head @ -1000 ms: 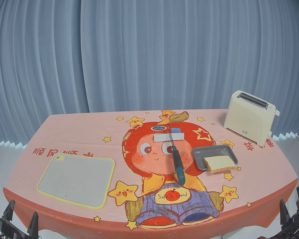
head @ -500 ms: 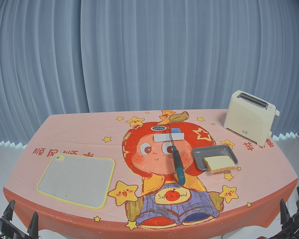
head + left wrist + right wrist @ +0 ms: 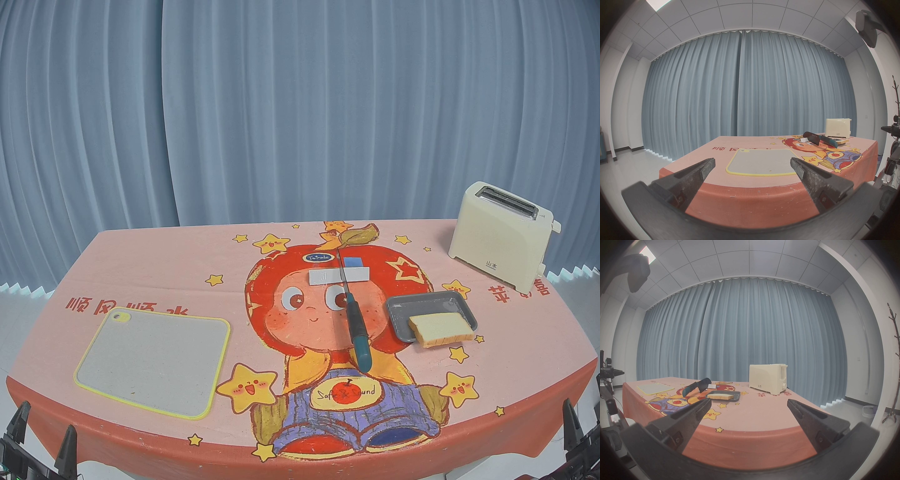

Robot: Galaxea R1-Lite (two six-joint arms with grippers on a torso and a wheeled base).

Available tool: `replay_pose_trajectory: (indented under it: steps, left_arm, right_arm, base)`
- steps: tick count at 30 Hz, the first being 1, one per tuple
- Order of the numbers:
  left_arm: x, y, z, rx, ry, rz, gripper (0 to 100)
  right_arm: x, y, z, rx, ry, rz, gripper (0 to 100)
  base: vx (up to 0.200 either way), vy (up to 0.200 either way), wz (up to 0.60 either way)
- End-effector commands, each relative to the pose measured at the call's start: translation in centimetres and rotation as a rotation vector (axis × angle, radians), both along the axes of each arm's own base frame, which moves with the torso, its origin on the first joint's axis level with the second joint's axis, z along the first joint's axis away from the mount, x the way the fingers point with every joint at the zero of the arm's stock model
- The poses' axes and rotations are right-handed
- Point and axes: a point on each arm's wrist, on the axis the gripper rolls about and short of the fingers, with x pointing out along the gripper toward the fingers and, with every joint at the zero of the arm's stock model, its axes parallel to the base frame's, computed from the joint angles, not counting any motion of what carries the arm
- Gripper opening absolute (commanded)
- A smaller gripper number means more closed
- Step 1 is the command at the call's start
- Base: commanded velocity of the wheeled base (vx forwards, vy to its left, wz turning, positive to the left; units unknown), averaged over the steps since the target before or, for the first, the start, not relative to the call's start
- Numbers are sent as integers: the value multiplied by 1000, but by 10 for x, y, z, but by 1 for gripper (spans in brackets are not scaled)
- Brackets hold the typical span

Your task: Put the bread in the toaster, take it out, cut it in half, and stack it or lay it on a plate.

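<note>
Nothing is done yet, I judge: the bread (image 3: 441,327) lies on the tray (image 3: 412,303) near the toaster (image 3: 502,234), on my side of it. My left gripper (image 3: 752,162) and right gripper (image 3: 748,404) hang spread and empty, well apart from the toaster; toasting, cutting and plating all remain

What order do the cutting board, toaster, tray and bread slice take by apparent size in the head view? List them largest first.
1. cutting board
2. toaster, though it stands farther back, so it may look smaller than it is
3. tray
4. bread slice
</note>
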Motion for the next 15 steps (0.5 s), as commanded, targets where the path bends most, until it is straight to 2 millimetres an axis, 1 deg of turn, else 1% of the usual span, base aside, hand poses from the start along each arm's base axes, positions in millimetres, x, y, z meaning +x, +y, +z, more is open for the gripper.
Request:
replay_pose_trajectory:
  steps: [1,3,15]
  left_arm:
    - [0,0,-5,-1,1,0,100]
    - [0,0,-5,-1,1,0,100]
    - [0,0,-5,-1,1,0,100]
  right_arm:
    - [-1,0,3,-1,-82,8,100]
    - [-1,0,6,-1,-116,8,100]
    - [-1,0,5,-1,-103,11,100]
  base:
    - [0,0,0]
    - [0,0,0]
    - [0,0,0]
